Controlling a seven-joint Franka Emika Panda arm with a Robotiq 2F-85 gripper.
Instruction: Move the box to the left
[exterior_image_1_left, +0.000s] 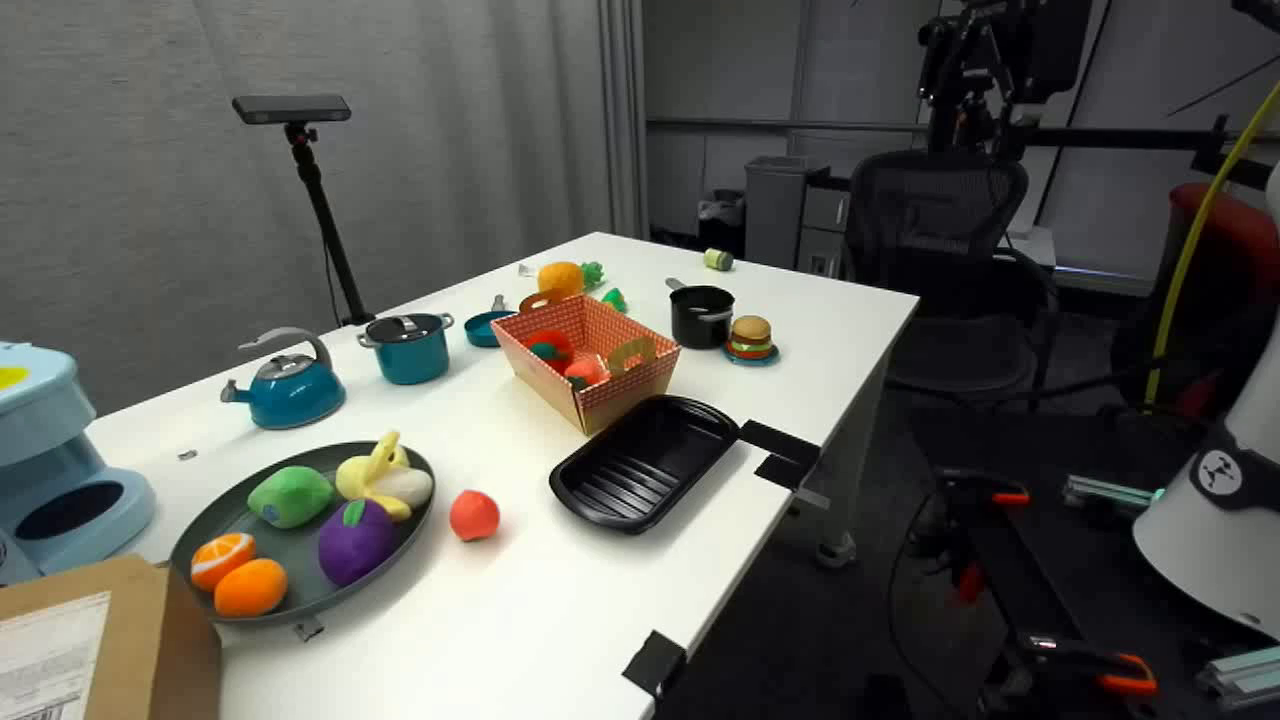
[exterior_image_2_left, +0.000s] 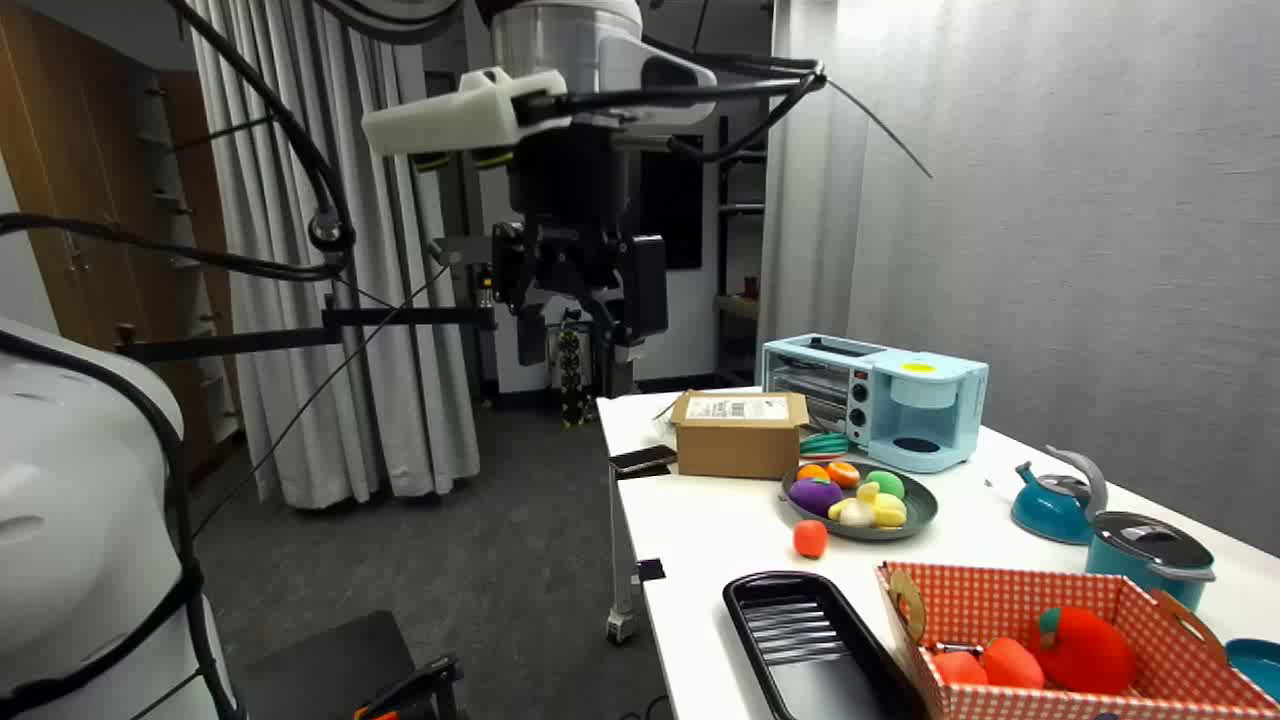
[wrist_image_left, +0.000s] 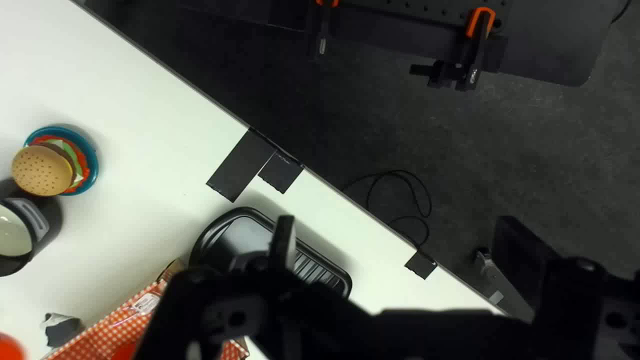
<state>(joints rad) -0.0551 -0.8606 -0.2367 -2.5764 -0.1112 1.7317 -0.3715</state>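
The gripper (exterior_image_2_left: 575, 362) is spread wide, holding nothing, and if it lifts the box (exterior_image_1_left: 545, 380) by one side, the toys (exterior_image_2_left: 1090, 655) inside might roll out.

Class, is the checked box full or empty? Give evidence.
Partly filled: both exterior views show red toys inside the box, with room left.

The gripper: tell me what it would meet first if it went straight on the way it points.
Probably the table's edge, or the floor just past it: the gripper points down, open, and the wrist view shows that edge running between its fingers. Depth is unclear, so I cannot tell which.
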